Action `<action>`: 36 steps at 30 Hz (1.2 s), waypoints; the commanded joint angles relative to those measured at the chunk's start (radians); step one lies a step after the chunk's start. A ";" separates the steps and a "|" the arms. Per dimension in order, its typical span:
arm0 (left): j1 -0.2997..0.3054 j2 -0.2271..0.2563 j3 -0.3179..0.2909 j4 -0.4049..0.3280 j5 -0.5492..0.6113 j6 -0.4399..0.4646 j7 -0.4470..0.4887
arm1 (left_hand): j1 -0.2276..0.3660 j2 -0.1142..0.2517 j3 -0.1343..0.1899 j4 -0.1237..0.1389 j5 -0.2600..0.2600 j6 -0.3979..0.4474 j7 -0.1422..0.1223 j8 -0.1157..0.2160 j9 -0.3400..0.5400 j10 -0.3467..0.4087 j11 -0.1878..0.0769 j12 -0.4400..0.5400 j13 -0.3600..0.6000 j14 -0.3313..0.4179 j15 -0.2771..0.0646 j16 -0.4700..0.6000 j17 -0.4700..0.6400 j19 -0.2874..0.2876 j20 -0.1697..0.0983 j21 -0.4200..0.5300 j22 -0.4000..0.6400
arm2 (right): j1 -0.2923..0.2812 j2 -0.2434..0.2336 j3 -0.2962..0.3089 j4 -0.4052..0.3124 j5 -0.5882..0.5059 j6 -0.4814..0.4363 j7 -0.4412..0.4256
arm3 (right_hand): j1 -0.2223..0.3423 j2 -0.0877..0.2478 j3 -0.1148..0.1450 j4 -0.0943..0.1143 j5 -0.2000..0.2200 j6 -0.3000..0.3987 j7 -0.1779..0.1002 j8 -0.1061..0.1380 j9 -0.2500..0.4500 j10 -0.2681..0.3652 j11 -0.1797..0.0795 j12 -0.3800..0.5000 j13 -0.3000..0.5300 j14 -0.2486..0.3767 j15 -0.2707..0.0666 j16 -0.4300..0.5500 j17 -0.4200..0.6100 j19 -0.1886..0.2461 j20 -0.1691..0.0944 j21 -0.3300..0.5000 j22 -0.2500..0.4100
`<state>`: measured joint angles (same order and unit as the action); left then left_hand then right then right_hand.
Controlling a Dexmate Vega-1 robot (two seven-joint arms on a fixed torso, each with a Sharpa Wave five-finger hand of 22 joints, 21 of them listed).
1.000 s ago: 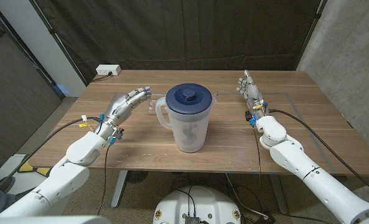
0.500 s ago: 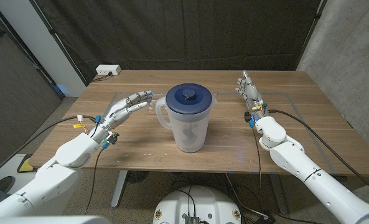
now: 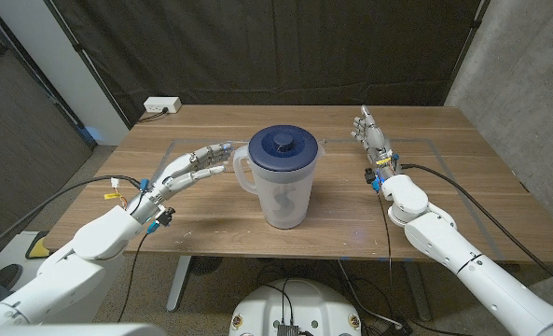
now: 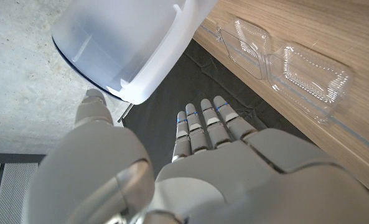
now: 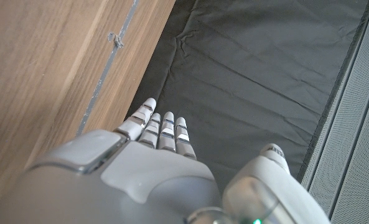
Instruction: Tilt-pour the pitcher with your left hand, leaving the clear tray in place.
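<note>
Upright pitcher [image 3: 283,177], handle toward open-fingered left hand [image 3: 187,166].

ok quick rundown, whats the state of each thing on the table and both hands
pitcher: upright on the table, blue lid on, not held
clear tray: empty, on the table beyond the left hand
left hand: open, fingers spread beside the pitcher handle, not touching it
right hand: open, holding nothing, away from the pitcher

Upright blue-lidded pitcher [image 3: 283,183], clear tray [image 4: 284,62] behind
</note>
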<state>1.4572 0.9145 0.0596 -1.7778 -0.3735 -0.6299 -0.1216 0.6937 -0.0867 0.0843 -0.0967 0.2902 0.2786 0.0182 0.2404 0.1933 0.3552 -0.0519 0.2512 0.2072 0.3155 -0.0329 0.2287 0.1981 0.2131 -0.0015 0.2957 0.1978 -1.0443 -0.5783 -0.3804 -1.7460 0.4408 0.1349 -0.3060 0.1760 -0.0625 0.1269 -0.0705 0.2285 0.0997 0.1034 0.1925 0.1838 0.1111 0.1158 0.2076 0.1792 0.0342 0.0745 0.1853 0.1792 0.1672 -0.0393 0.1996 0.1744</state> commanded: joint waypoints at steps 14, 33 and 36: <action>-0.024 -0.043 0.013 -0.080 0.254 0.098 0.107 | 0.130 0.065 0.041 -0.037 0.010 0.096 -0.027 0.027 0.005 0.089 -0.047 0.020 0.010 0.087 -0.029 0.023 0.005 0.059 -0.018 0.023 0.006 | -0.051 -0.019 0.025 -0.026 0.015 0.015 0.000 | 0.014 0.003 0.002 -0.006 0.005 0.003 -0.008 0.002 0.002 0.018 0.003 0.006 0.003 0.007 0.006 0.001 0.002 0.007 -0.003 0.000 0.006; -0.065 -0.080 0.059 -0.051 0.221 0.122 0.154 | 0.261 0.145 0.102 -0.046 -0.038 0.318 -0.068 0.092 0.011 0.289 -0.086 0.081 0.056 0.301 -0.093 0.093 0.031 0.190 -0.046 0.080 0.008 | -0.063 -0.010 0.031 -0.023 0.023 0.008 -0.016 | 0.015 0.005 0.000 -0.007 0.005 0.004 -0.013 0.002 0.002 0.021 0.004 0.007 0.003 0.013 0.006 0.003 0.002 0.009 -0.003 0.000 0.006; -0.065 -0.079 0.059 -0.051 0.221 0.127 0.160 | 0.293 0.162 0.119 -0.048 -0.059 0.402 -0.079 0.126 0.012 0.348 -0.100 0.100 0.074 0.361 -0.109 0.114 0.039 0.224 -0.051 0.097 0.009 | -0.062 -0.008 0.030 -0.020 0.023 0.008 -0.017 | 0.015 0.005 0.000 -0.006 0.005 0.004 -0.014 0.002 0.002 0.022 0.004 0.007 0.003 0.013 0.006 0.003 0.002 0.009 -0.003 0.000 0.006</action>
<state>1.3999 0.8482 0.1060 -1.8362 -0.1428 -0.5181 0.0077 0.9636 0.0640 0.1882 -0.1436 0.2432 0.6262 -0.0546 0.3441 0.2027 0.6618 -0.1395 0.3375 0.2670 0.6316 -0.0574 0.3257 0.2292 0.4073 -0.0435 0.3784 0.2025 -1.1042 -0.5939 -0.3506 -1.7728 0.4599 0.1459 -0.3174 0.1800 -0.0585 0.1242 -0.0732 0.2285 0.0996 0.0924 0.1925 0.1837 0.1258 0.1195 0.2076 0.1790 0.0413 0.0786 0.1853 0.1790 0.1673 -0.0393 0.1996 0.1744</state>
